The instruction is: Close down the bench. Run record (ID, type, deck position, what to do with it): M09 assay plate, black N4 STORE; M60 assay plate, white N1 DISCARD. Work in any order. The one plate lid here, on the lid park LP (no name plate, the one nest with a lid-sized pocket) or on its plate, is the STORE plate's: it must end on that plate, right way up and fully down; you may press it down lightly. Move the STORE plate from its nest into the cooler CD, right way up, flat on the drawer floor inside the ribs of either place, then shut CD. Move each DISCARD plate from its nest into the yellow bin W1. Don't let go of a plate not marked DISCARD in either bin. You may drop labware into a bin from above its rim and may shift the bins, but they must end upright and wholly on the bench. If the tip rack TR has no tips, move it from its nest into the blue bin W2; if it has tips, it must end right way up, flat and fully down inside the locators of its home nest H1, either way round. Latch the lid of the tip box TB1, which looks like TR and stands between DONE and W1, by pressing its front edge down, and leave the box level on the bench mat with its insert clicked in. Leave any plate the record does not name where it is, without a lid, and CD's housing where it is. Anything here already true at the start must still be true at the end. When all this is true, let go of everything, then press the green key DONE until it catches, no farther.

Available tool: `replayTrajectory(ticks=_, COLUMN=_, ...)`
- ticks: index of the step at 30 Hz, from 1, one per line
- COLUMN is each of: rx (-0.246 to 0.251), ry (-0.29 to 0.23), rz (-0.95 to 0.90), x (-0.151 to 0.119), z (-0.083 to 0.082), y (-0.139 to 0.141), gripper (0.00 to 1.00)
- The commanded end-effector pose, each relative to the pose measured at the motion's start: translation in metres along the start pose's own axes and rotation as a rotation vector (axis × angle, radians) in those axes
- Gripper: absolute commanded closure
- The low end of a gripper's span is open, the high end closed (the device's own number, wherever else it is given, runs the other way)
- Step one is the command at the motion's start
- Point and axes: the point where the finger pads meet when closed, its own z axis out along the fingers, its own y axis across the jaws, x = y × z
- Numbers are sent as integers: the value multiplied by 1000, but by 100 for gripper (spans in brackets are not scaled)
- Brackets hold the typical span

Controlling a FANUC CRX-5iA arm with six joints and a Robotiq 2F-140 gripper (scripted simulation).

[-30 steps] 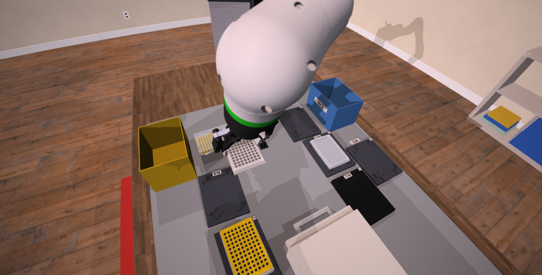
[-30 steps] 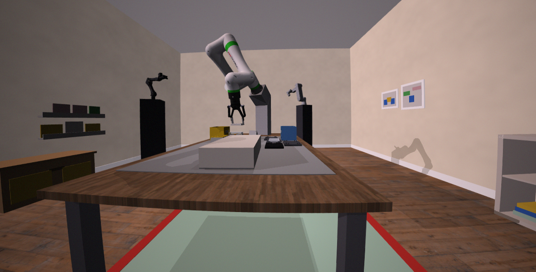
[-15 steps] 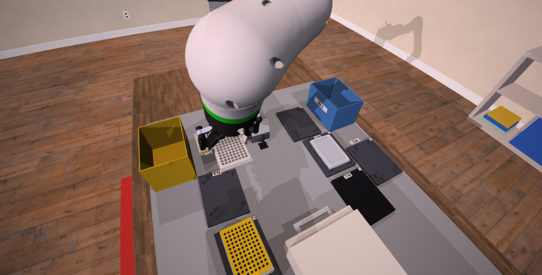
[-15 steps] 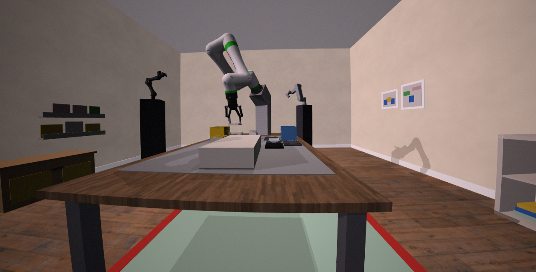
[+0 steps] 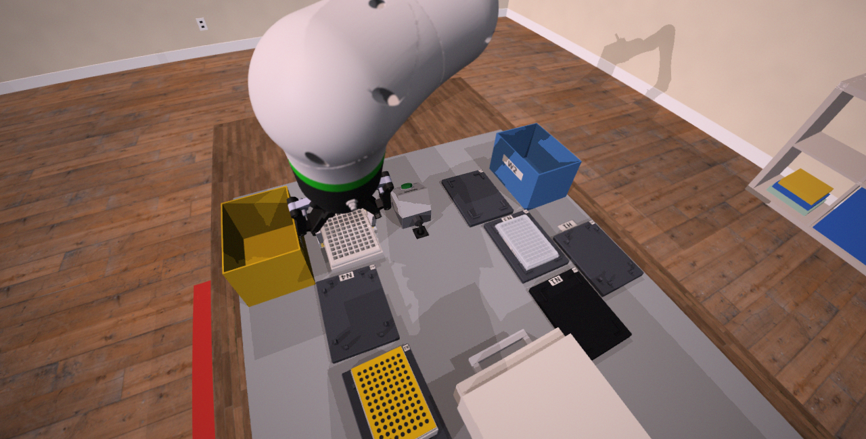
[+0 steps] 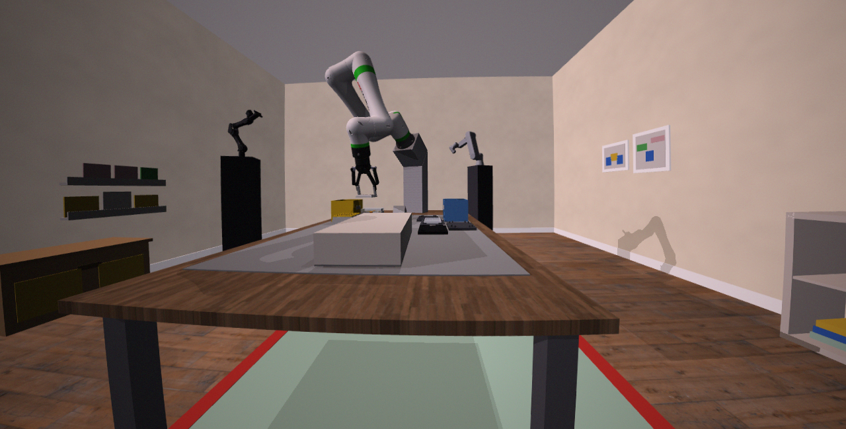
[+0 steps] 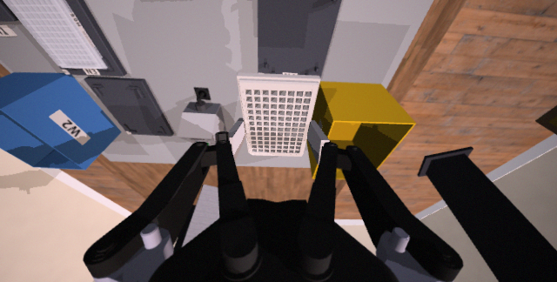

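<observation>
My gripper (image 5: pixel 339 218) is shut on a white well plate (image 5: pixel 351 239) with a coarse square grid. It holds the plate level above the bench, right beside the yellow bin W1 (image 5: pixel 260 242). In the wrist view the plate (image 7: pixel 278 114) sits between my fingers, with the bin (image 7: pixel 361 121) just to its right. The side view shows the gripper (image 6: pixel 365 186) well above the bench. Nest N4 (image 5: pixel 356 312) is bare. A black plate (image 5: pixel 578 312) lies at the N1 label. The tip box TB1 is hidden under the held plate.
The DONE key box (image 5: pixel 410 200) stands just right of my gripper. Blue bin W2 (image 5: pixel 532 164) is at the back right. A fine white plate (image 5: pixel 525 241) sits in a nest, beside bare nest H1 (image 5: pixel 596 258). A yellow holed rack (image 5: pixel 392 397) and cooler CD (image 5: pixel 544 387) are in front.
</observation>
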Motion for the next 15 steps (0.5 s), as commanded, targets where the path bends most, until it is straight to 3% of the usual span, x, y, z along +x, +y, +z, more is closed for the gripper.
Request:
replayTrajectory(ticks=1, rx=0, ry=0, rz=0, x=-6, z=3, y=9, gripper=100)
replayTrajectory(ticks=15, rx=0, ry=0, rz=0, x=-22, z=10, y=35, gripper=100)
